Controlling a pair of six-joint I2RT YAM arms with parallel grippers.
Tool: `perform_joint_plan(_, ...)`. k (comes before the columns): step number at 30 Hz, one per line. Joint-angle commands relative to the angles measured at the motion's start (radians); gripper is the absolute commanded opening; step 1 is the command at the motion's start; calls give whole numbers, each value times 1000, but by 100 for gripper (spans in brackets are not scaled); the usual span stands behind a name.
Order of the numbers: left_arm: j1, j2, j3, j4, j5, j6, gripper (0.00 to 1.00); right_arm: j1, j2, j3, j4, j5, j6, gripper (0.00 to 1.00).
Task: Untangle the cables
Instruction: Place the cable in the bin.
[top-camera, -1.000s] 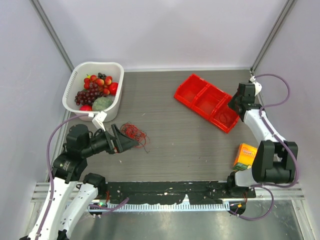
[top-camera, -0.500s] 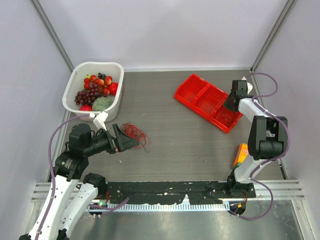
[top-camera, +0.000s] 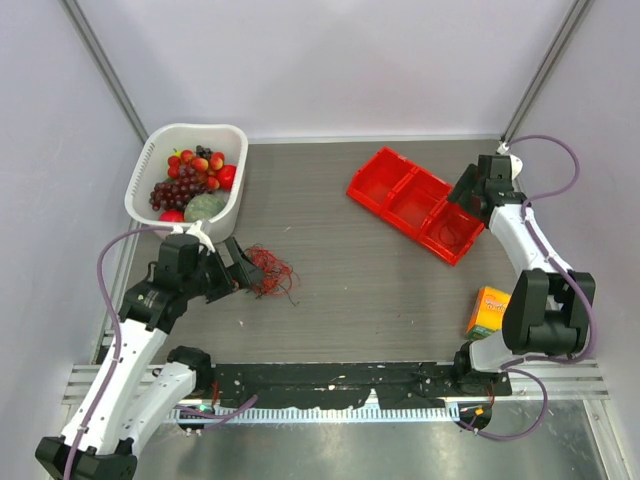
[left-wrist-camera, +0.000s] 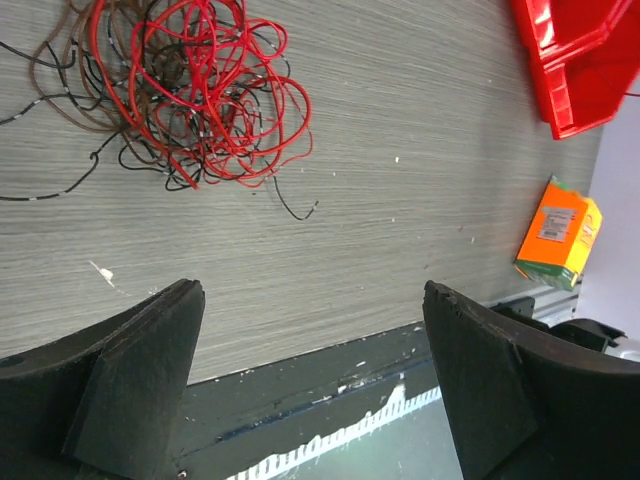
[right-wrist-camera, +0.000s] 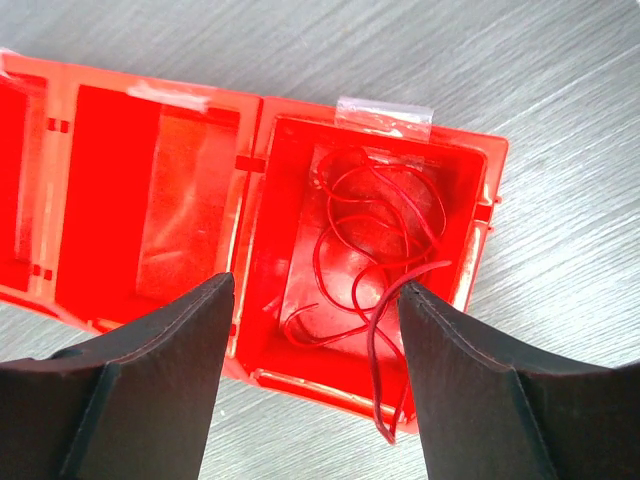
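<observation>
No legible text; print on the orange box (left-wrist-camera: 558, 235) illegibly small.

Cables (top-camera: 268, 270): loose knot of very thin wires, mostly red with dark brown-black strands, flat on the worktop (top-camera: 350, 290), stray ends trailing out. One separate red wire (right-wrist-camera: 375, 250) lies looped in the end compartment of the red tray (right-wrist-camera: 250, 190), one end crossing its rim.

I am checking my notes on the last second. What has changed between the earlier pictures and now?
The right tool has opened and drawn back slightly, leaving a red wire in the end compartment of the red tray. The left tool has pulled back slightly and stays open beside the tangle, not touching it. Tangle, basket and orange box have not moved.
</observation>
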Motion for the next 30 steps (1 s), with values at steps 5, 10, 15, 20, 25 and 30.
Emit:
perform_joint_plan(5, 4, 31, -33, 157, 35, -71, 91, 4, -65, -9, -15, 80, -24, 72)
perform_joint_plan(10, 4, 17, -44, 194, 85, -83, 91, 4, -50, -35, 0, 69, -18, 55)
perform_joint_plan(15, 4, 2, -65, 231, 131, -76, 91, 43, -67, -49, -12, 122, -20, 49)
perform_joint_plan(20, 4, -6, -78, 216, 180, -36, 91, 70, -116, -70, -104, 80, 14, 52)
perform_joint_plan(25, 4, -17, -93, 217, 198, -3, 91, 70, -190, -154, -122, 14, 32, 50)
perform_joint_plan(30, 4, 0, -81, 214, 218, 20, 91, 70, -153, -179, -96, -73, 23, 47)
